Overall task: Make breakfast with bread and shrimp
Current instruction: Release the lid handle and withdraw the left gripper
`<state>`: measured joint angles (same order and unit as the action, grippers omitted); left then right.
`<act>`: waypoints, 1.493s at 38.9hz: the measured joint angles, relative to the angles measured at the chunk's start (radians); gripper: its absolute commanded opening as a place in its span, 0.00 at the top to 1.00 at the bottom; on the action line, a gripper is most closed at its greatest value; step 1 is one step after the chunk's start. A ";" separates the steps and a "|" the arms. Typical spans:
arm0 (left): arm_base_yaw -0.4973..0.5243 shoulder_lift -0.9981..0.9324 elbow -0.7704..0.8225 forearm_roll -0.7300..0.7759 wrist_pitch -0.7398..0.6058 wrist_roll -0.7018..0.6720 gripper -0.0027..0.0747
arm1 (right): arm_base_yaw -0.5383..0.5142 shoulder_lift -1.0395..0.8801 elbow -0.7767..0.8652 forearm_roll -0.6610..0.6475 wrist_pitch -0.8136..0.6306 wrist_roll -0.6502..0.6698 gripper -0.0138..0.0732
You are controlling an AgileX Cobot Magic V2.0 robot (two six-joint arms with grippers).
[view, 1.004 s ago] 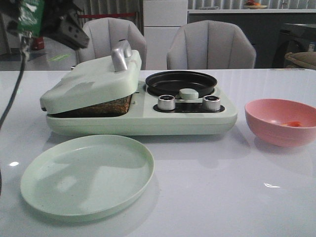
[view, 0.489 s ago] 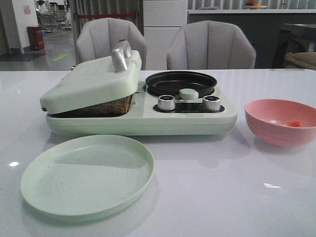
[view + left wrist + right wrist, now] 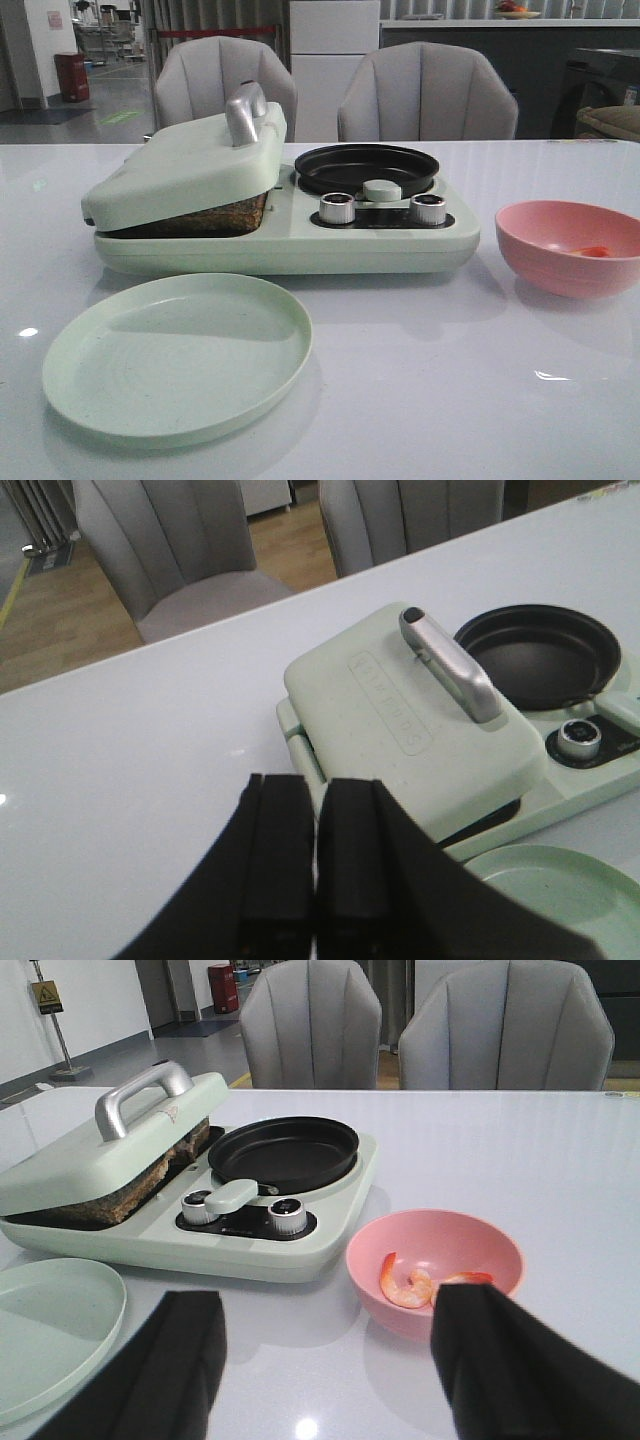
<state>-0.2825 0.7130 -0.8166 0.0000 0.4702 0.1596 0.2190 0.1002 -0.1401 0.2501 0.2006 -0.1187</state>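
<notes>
the left arm, over the press lid's far corner a second ago in the front view, is now gone from it; nothing else has shifted, so the bread stage looks settled and the shrimp comes next (my reading).

breakfast maker [image 3: 285, 245]: mint green, bread [image 3: 205, 218] clamped under its tilted lid [image 3: 410, 715], handle [image 3: 450, 663] up. the lid has embossed lettering, too faint to read. round black pan [image 3: 365, 167] bare.

plate [image 3: 175, 355]: just in front of the maker.

pink bowl [image 3: 435, 1265]: beside the maker, holds the shrimp [image 3: 410, 1285].

left gripper [image 3: 315, 865]: pads pressed together, holding nothing.

right gripper [image 3: 330, 1360]: spread wide, holding nothing, near the bowl.
</notes>
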 measured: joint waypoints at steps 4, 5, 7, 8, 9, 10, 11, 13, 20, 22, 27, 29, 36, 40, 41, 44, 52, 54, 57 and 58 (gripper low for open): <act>-0.006 -0.106 0.072 -0.021 -0.028 0.000 0.82 | 0.000 0.000 0.000 0.000 0.000 0.000 0.22; -0.007 -0.136 0.092 -0.025 -0.033 0.000 0.82 | 0.000 0.000 0.000 0.000 0.000 0.000 0.22; -0.011 -0.194 0.134 -0.029 -0.037 0.000 0.82 | 0.000 0.000 0.000 0.000 0.000 0.000 0.22; -0.011 -0.216 0.150 -0.031 -0.037 0.000 0.82 | 0.000 0.000 0.000 0.000 0.000 0.000 0.22; -0.011 -0.245 0.172 -0.031 -0.038 0.000 0.82 | 0.000 0.000 0.000 0.000 0.000 0.000 0.22; -0.011 -0.266 0.194 -0.033 -0.038 0.000 0.82 | 0.000 0.000 0.000 0.000 0.000 0.000 0.22; -0.011 -0.302 0.217 -0.033 -0.039 0.000 0.82 | 0.000 0.000 0.000 0.000 0.000 0.000 0.22; -0.011 -0.352 0.258 -0.033 -0.042 0.000 0.82 | 0.000 0.000 0.000 0.000 0.000 0.000 0.22; -0.011 -0.508 0.401 -0.033 -0.048 0.000 0.82 | 0.000 0.000 0.000 0.000 0.000 0.000 0.22; -0.011 -0.544 0.433 -0.033 -0.049 0.000 0.82 | 0.000 0.000 0.000 0.000 0.000 0.000 0.22; -0.011 -0.589 0.496 -0.033 -0.056 0.000 0.82 | 0.000 0.000 0.000 0.000 0.000 0.000 0.22; -0.011 -0.593 0.509 -0.033 -0.061 0.000 0.82 | 0.000 0.000 0.000 0.000 0.000 0.000 0.22; -0.011 -0.593 0.512 -0.033 -0.079 0.000 0.82 | 0.000 0.000 0.000 0.000 0.000 0.000 0.22; -0.011 -0.593 0.512 -0.033 -0.079 0.000 0.82 | 0.000 0.000 0.000 0.000 0.000 0.000 0.22; -0.011 -0.593 0.512 -0.033 -0.080 0.000 0.82 | 0.000 0.000 0.000 0.000 0.000 0.000 0.22; -0.011 -0.593 0.512 -0.033 -0.084 0.000 0.82 | 0.000 0.000 0.000 0.000 0.000 0.000 0.22; -0.011 -0.593 0.512 -0.033 -0.086 -0.002 0.82 | 0.000 0.000 0.000 0.000 -0.006 0.000 0.22; -0.011 -0.593 0.512 -0.033 -0.086 -0.002 0.82 | 0.000 0.000 0.000 0.002 -0.011 0.000 0.22; -0.011 -0.593 0.512 -0.033 -0.086 -0.002 0.82 | 0.000 0.000 -0.003 0.028 -0.015 0.000 0.22; -0.011 -0.593 0.512 -0.033 -0.088 -0.002 0.82 | 0.000 0.000 -0.008 0.040 -0.012 0.000 0.22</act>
<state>-0.2934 0.1202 -0.3048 -0.0332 0.3826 0.1575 0.2190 0.1002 -0.1480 0.2904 0.1884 -0.1187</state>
